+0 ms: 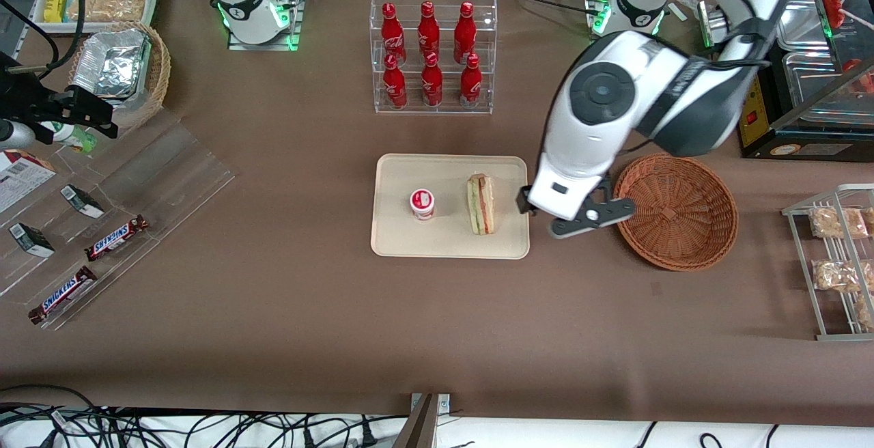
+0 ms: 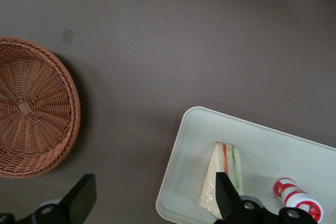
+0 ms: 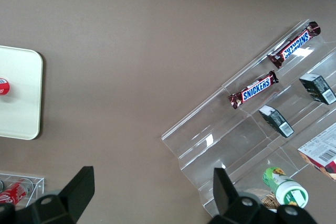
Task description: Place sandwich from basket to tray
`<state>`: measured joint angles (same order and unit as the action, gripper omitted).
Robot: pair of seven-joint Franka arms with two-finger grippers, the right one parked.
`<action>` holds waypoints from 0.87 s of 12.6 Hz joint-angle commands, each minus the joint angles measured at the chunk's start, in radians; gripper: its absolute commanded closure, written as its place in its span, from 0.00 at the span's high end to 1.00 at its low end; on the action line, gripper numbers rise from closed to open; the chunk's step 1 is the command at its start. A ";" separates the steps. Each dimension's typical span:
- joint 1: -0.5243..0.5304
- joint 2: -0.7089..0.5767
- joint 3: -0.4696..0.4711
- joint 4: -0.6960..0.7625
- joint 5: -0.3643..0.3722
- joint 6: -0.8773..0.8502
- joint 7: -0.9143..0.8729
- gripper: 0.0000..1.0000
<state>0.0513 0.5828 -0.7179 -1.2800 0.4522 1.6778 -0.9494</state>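
The sandwich (image 1: 481, 203) lies on the cream tray (image 1: 450, 243), beside a small white cup with a red lid (image 1: 422, 203). The reddish-brown wicker basket (image 1: 676, 210) is empty and stands toward the working arm's end of the table. My left gripper (image 1: 546, 219) hangs above the table between the tray's edge and the basket, open and empty. In the left wrist view the gripper (image 2: 155, 195) is open; one finger (image 2: 224, 195) overlaps the sandwich (image 2: 223, 174) on the tray (image 2: 262, 145), and the basket (image 2: 34, 108) is beside the other finger.
A clear rack of red cola bottles (image 1: 430, 55) stands farther from the front camera than the tray. A clear stepped stand with Snickers bars (image 1: 116, 238) lies toward the parked arm's end. A wire rack with bagged snacks (image 1: 836, 267) and metal trays (image 1: 812, 45) lie at the working arm's end.
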 commanded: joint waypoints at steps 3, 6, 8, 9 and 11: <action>0.085 -0.001 -0.005 0.037 -0.026 -0.067 0.148 1.00; 0.145 0.000 0.000 0.068 -0.027 -0.070 0.224 1.00; 0.215 -0.001 -0.002 0.077 -0.027 -0.085 0.326 1.00; 0.226 -0.004 0.006 0.080 -0.042 -0.098 0.450 1.00; 0.161 -0.003 0.160 0.186 -0.133 -0.159 0.630 1.00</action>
<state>0.2742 0.5822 -0.6714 -1.1908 0.3943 1.5846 -0.4623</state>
